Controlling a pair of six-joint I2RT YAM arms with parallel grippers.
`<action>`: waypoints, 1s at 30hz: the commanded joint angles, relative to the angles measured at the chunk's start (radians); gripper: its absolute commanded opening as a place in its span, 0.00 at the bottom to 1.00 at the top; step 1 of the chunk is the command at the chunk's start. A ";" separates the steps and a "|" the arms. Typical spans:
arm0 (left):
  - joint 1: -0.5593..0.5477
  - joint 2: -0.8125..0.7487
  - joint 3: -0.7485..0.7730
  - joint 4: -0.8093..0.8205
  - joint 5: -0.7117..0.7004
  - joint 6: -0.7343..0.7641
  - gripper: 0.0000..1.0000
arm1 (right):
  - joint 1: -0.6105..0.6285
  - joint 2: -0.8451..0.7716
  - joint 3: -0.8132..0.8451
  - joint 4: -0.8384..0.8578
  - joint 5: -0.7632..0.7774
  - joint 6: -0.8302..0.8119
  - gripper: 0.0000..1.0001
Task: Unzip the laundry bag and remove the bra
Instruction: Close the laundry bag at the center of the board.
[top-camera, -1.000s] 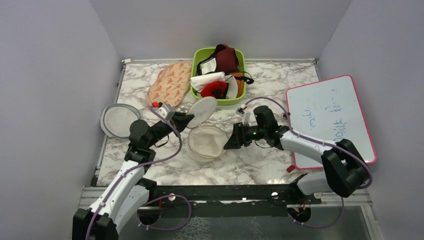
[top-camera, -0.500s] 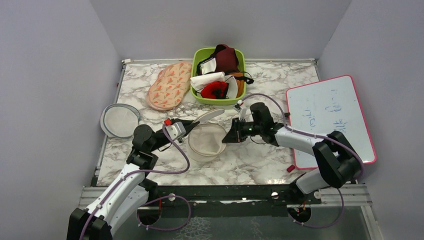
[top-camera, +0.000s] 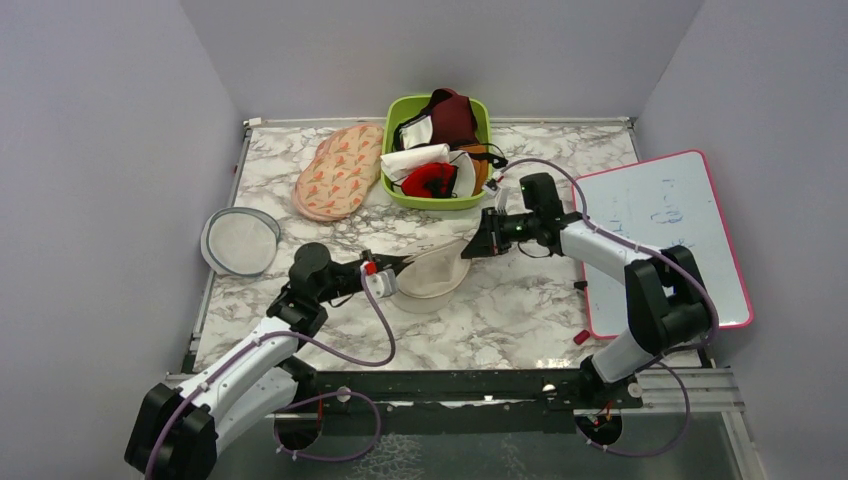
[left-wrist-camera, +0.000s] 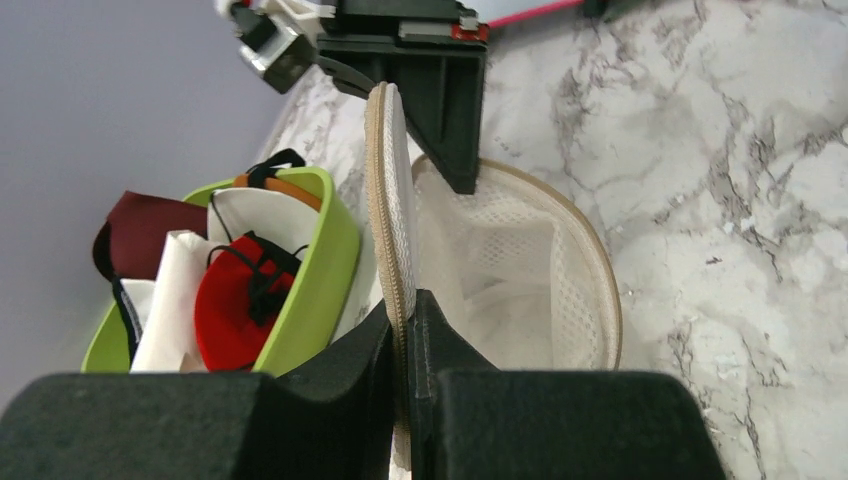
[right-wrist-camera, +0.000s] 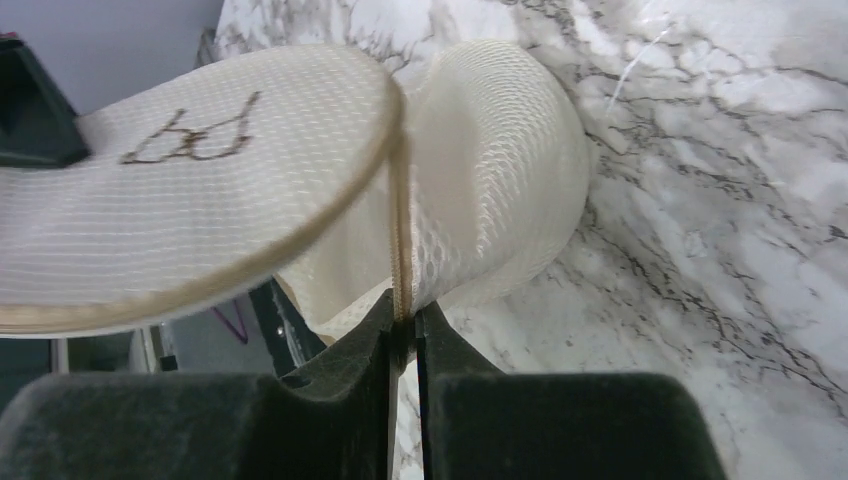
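The laundry bag (top-camera: 432, 272), a cream mesh pod, hangs unzipped between my two grippers, its lid split from its bowl. My left gripper (top-camera: 398, 273) is shut on the zip rim of the lid (left-wrist-camera: 392, 190), at the bag's near-left side. My right gripper (top-camera: 472, 246) is shut on the zip rim at the far-right side, where lid and bowl join (right-wrist-camera: 403, 290). The lid's face carries a black mark (right-wrist-camera: 190, 135). The bowl (left-wrist-camera: 520, 270) shows only white mesh inside. The red bra (top-camera: 428, 180) with black trim lies in the green bin; it also shows in the left wrist view (left-wrist-camera: 235, 310).
The green bin (top-camera: 478, 190) at the back also holds a maroon garment (top-camera: 455, 115) and white cloths. Pink floral pads (top-camera: 340, 170) lie left of it. A grey-rimmed mesh disc (top-camera: 240, 242) sits at the left edge. A pink-framed whiteboard (top-camera: 660, 235) lies at the right.
The right gripper has drawn its side of the bag back and to the right. The left gripper has swung right and nearer, and the lid is held nearly upright.
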 joint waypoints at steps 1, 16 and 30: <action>-0.080 0.033 0.074 -0.190 -0.084 0.277 0.00 | 0.008 0.002 0.038 0.004 -0.133 -0.006 0.09; -0.222 0.067 0.051 -0.258 -0.280 0.435 0.00 | -0.003 -0.368 0.073 -0.300 0.501 -0.082 0.75; -0.322 0.057 0.025 -0.356 -0.339 0.420 0.22 | -0.007 -0.600 0.064 -0.293 0.619 -0.134 0.77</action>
